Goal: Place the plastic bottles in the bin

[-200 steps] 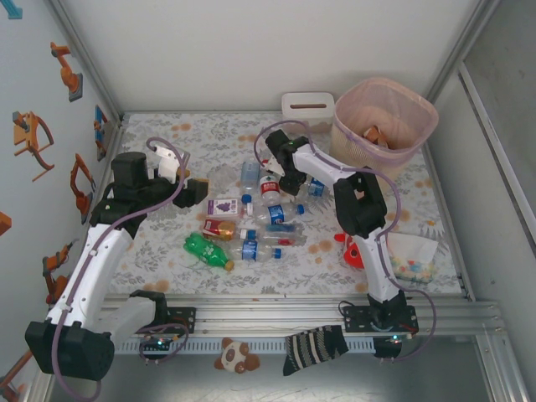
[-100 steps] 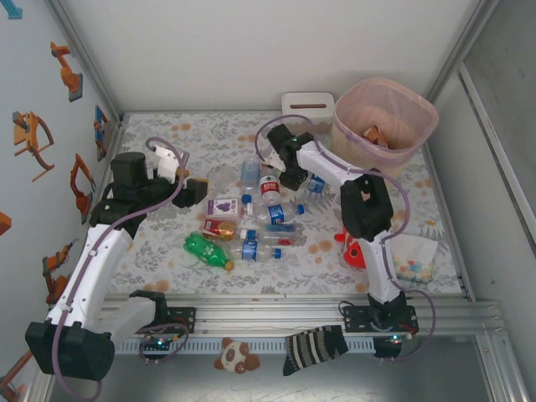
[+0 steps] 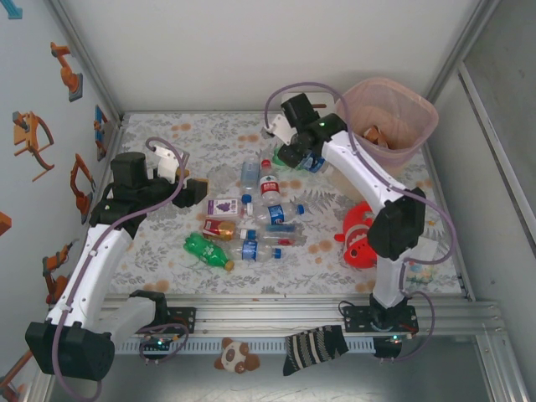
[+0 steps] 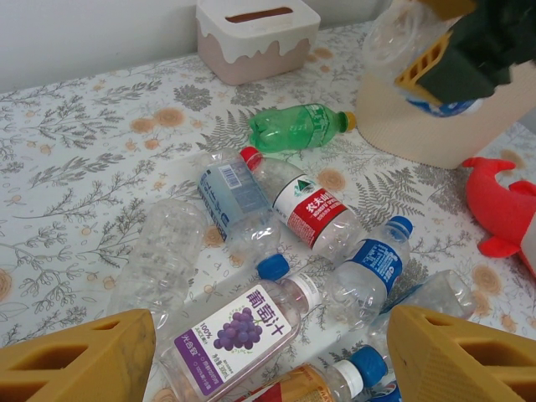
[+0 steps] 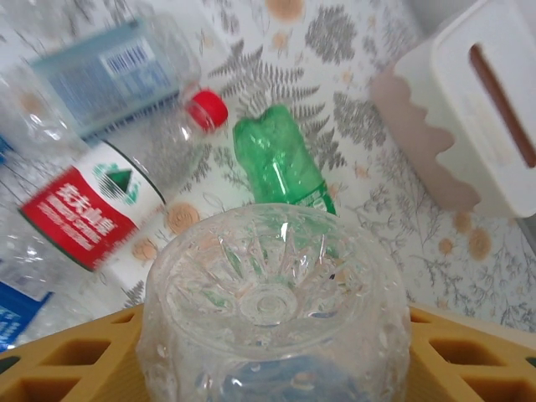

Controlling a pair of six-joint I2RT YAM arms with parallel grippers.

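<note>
bottles (image 3: 272, 214) mostly lie in a heap mid-table in the top view, well apart from the bin (image 3: 423, 107) in the far right corner. the right gripper (image 3: 300, 156) is up off the table just left of the bin, clamped on a clear bottle (image 3: 311, 161) with a blue label. the left gripper (image 3: 198, 191) hangs over the left edge of the heap. a clownfish plush (image 3: 358, 236) sits by the right arm, not our problem.

left wrist view: the left gripper (image 4: 268, 335) has its yellow fingers (image 4: 79, 360) spread wide with nothing between them. it's just looking down at a purple grape bottle (image 4: 243, 327), a red-label bottle (image 4: 306, 205) and a green bottle (image 4: 297, 126). top right you can see the right gripper (image 4: 423, 75) carrying the clear bottle (image 4: 402, 33) in front of the bin (image 4: 419, 138) wall, with the tissue box (image 4: 255, 33) further back.

right wrist view: the clear bottle (image 5: 272, 301) sits base-out, wedged between the fingers (image 5: 59, 360) of the right gripper (image 5: 272, 360). green bottle (image 5: 280, 163) and tissue box (image 5: 477, 126) are on the table below.

what could go wrong imo: the bottle isn't over the rim yet, so letting go here drops it beside the bin. if the arm swings across too low, the bottle or fingers clip the rim and shove the bin. thin plastic also buckles and can squirt out of the grip.
</note>
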